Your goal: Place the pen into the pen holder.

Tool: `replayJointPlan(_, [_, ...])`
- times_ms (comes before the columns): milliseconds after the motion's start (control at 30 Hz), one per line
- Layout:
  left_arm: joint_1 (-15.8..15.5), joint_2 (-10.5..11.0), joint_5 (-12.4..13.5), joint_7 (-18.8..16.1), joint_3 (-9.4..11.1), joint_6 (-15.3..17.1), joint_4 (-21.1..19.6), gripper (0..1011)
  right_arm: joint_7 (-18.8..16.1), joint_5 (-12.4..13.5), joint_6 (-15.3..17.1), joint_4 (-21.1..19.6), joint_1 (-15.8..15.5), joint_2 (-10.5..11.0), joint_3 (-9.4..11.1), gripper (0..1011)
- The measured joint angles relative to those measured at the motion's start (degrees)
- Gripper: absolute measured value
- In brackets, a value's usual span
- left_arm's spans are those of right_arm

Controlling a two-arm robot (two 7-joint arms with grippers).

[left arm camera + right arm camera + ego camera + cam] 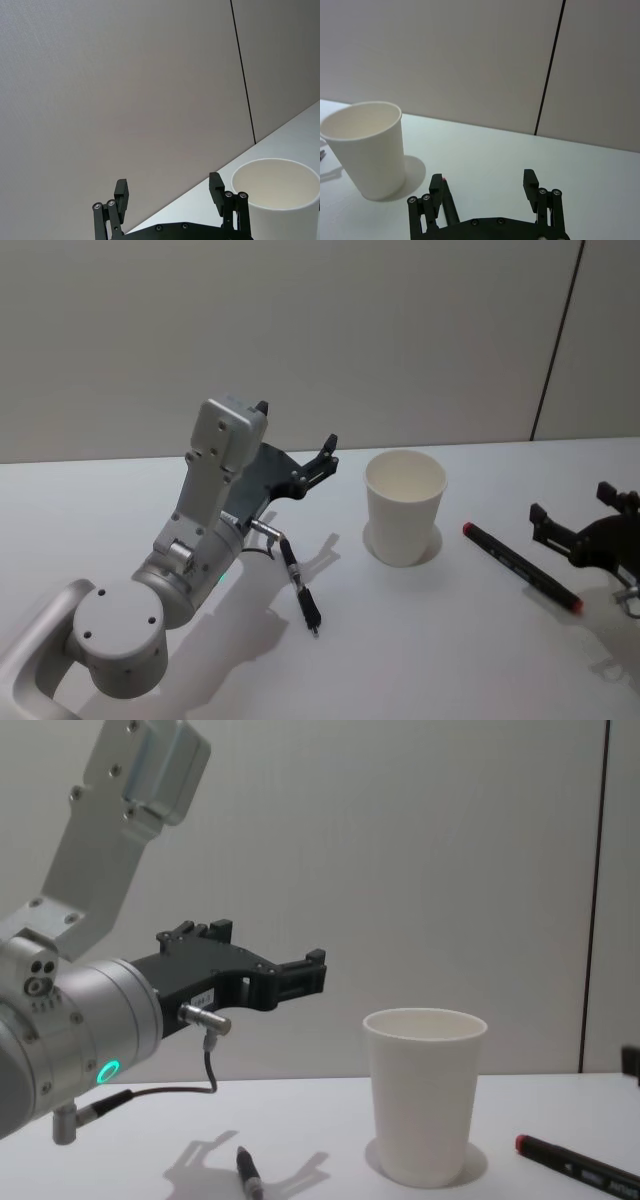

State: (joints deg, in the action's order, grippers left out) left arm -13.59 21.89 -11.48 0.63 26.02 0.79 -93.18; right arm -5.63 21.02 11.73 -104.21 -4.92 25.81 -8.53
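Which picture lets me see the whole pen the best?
The head view. There the pen lies whole on the table, both red ends showing, right of the paper cup. The chest view cuts it off at the frame edge, with one red end showing. In the right wrist view its red tip peeks out.

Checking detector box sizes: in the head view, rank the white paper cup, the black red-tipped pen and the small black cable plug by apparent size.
1. White paper cup, largest.
2. Black red-tipped pen: about as long, far slimmer.
3. Small black cable plug, smallest.
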Motion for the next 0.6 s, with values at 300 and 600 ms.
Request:
replayJointPlan(300, [0.00, 0.00, 0.00, 0.00, 0.00, 0.00, 0.00, 1001, -1.14, -3.31, 6.69, 0.47, 1.38, -0.38, -1.05, 1001])
replayJointPlan(600, [0.00, 0.00, 0.00, 0.00, 0.00, 0.00, 0.00, 1001, -2.47, -6.37, 11.05, 1.98, 3.18, -1.42, -2.23, 1001])
